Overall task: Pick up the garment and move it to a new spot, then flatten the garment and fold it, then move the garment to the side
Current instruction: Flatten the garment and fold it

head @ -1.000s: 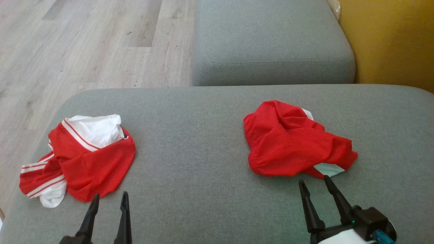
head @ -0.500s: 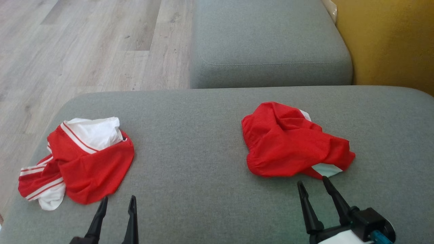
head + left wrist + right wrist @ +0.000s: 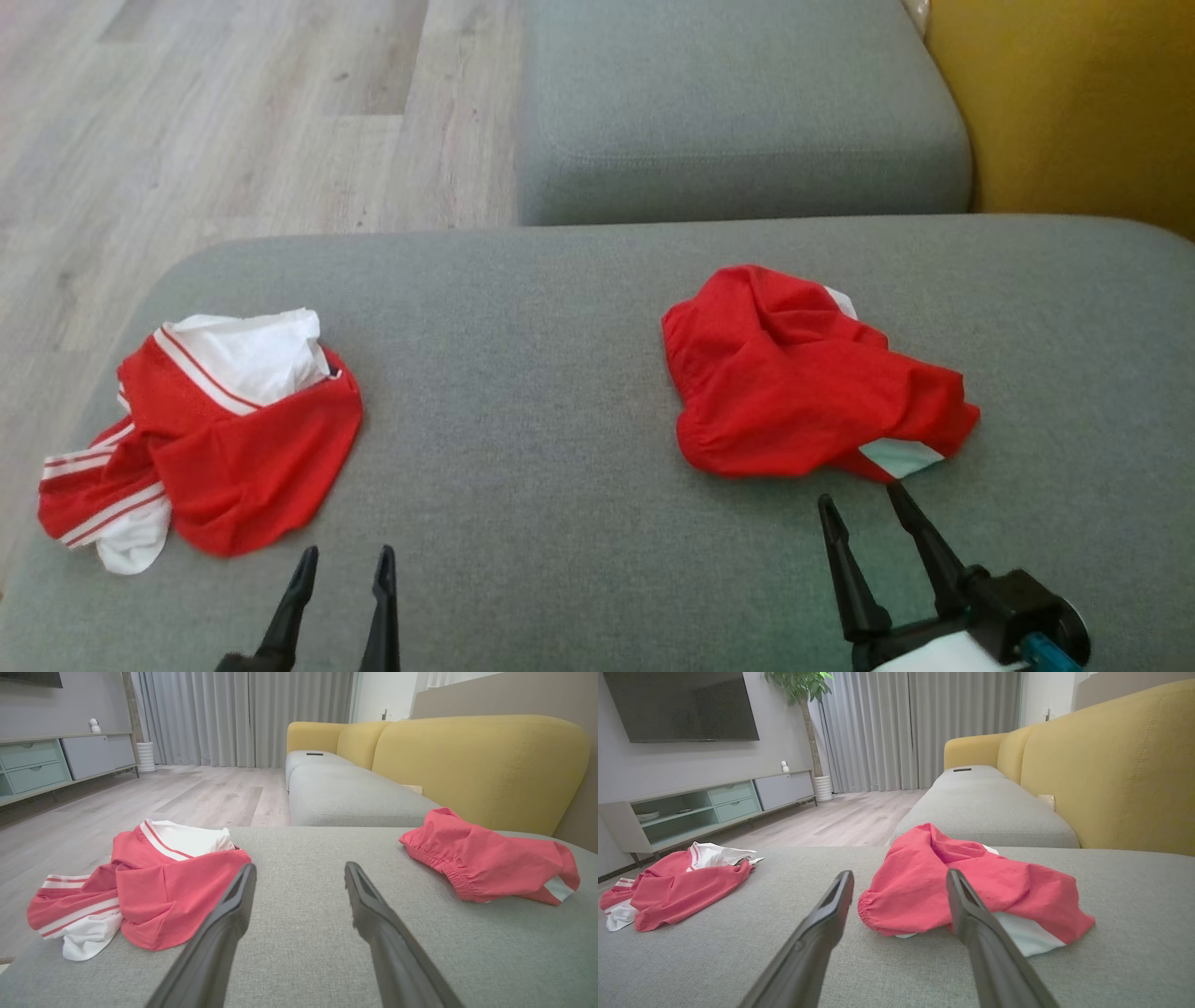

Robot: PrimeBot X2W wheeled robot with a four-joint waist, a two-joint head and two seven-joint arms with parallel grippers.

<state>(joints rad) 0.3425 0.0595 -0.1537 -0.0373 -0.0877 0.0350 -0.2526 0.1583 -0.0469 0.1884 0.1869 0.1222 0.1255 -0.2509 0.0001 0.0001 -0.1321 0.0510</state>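
Spread and empty, the right gripper [image 3: 861, 497] sits just short of the red shorts [image 3: 794, 383].
Its placement looks like a line-up for the pickup; the left gripper [image 3: 346, 553], also spread and empty, hovers near the striped jersey [image 3: 233, 439]. Both garments are thin, limp cloth bunched in soft folds, well apart on the coarse grey woven cushion [image 3: 523, 373]; the shorts show a gathered elastic edge and a white patch.

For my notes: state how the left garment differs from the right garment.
The left garment shows a broad white panel and white stripes; the right garment is nearly all red, two small pale patches aside. The left garment lies by the edge of the grey cushion; the right garment lies well inside it. Both lie crumpled on it.
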